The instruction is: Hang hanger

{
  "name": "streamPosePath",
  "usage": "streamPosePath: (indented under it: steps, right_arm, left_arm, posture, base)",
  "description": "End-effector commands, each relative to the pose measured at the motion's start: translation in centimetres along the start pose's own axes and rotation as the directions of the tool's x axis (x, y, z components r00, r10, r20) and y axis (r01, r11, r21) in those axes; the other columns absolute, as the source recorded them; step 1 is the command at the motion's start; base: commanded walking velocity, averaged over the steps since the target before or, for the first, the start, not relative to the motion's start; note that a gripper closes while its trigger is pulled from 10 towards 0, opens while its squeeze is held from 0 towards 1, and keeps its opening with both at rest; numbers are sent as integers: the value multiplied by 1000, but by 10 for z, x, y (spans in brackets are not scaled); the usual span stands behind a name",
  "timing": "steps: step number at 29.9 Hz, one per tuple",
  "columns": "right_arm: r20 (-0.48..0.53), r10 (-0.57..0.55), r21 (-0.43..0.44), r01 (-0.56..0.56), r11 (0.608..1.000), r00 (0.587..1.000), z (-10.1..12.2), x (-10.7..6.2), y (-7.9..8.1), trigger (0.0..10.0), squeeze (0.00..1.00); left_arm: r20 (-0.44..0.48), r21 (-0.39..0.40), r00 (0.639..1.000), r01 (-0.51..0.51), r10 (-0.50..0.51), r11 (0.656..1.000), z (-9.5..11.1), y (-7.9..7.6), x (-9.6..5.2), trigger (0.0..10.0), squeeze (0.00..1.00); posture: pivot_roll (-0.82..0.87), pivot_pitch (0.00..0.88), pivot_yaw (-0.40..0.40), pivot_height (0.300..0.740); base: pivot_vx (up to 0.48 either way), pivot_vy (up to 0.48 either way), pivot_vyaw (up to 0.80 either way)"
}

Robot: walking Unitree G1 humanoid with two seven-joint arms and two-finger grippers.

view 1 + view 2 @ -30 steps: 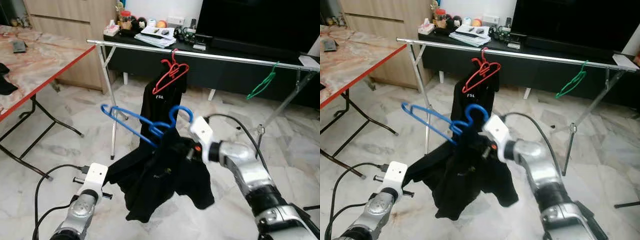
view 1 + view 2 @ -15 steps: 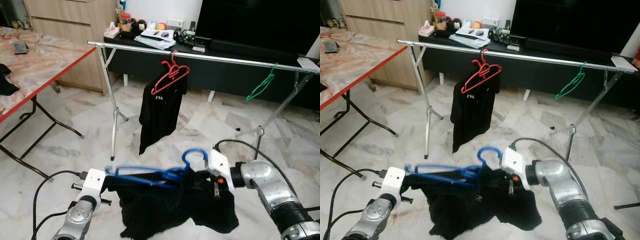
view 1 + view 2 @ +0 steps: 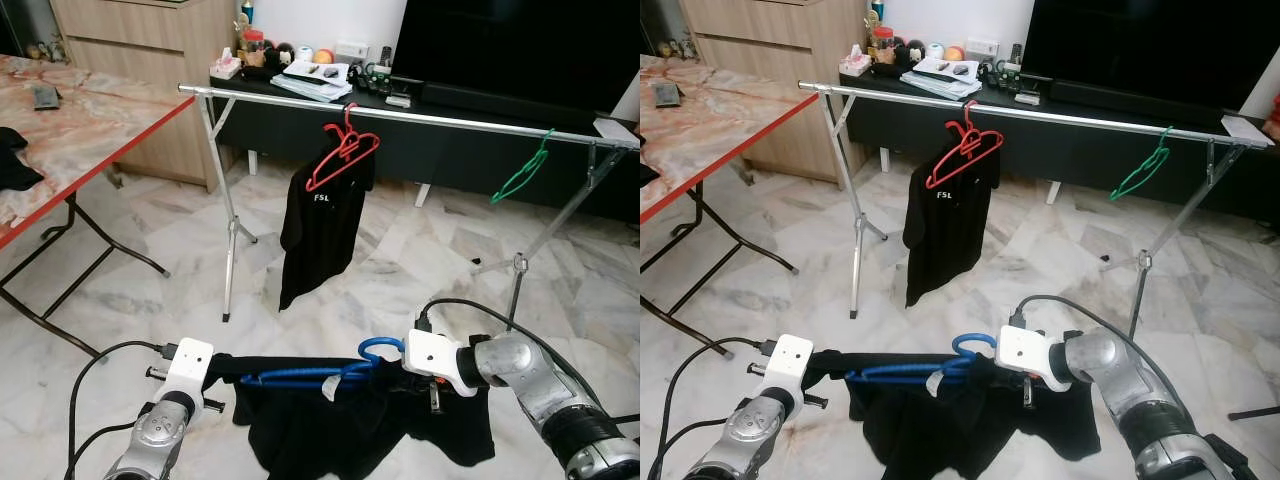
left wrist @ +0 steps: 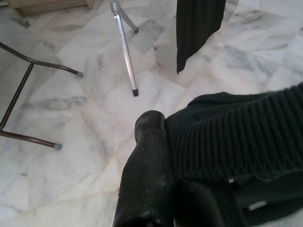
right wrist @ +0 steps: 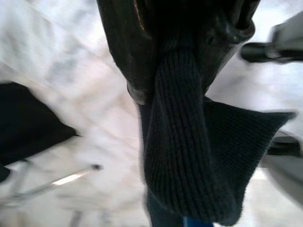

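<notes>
In the eye views the left gripper (image 3: 222,362) and right gripper (image 3: 392,368) each clamp the black garment (image 3: 330,420) carrying the blue hanger (image 3: 305,375), low over open floor (image 3: 120,300), well below the rail (image 3: 420,115); both wrist views show fingers (image 4: 147,175) pinching knit.

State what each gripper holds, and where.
Both hold the black shirt by its ribbed collar: left gripper one side, right gripper the other.
</notes>
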State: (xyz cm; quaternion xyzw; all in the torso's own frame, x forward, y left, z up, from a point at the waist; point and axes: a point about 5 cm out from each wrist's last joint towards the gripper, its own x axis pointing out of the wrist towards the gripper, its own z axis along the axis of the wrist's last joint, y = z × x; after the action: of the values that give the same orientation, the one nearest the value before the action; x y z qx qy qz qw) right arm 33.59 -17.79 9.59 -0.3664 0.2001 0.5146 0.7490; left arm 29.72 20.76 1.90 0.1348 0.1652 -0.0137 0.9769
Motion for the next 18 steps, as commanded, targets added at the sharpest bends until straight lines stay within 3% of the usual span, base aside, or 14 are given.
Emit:
streamPosePath:
  steps: [1, 5, 10, 13, 18]
  right_arm:
    - [-63, -115, 17, 116, 993, 991, -9, -13, -14, 0, 0]
    - [-90, -173, 23, 176, 984, 981, -10, -10, -18, 0, 0]
    - [-110, -137, 6, 138, 990, 985, -13, -3, -9, 0, 0]
    - [-190, -87, -26, 84, 996, 978, -23, 7, 5, 0, 0]
    - [-280, -97, -19, 96, 995, 955, -35, 13, 14, 0, 0]
  left_arm:
    - [-44, -9, 998, -49, 49, 999, -10, 13, -5, 0, 0]
    - [-42, -6, 998, -38, 38, 999, -10, 13, -5, 0, 0]
    - [-30, -17, 999, -22, 22, 1000, -5, 14, -3, 0, 0]
    - [29, 3, 1000, 0, 0, 1000, 13, 19, 2, 0, 0]
    - [109, 31, 994, 17, -20, 999, 41, 26, 9, 0, 0]
  posture:
    - [74, 73, -60, 740]
    - [77, 79, -60, 740]
    - [81, 83, -59, 740]
    - [87, 84, -60, 740]
    - [102, 85, -57, 740]
  base:
    - [0, 0, 0]
    - [0, 0, 0]
    - [0, 0, 0]
    - [0, 0, 0]
    - [0, 0, 0]
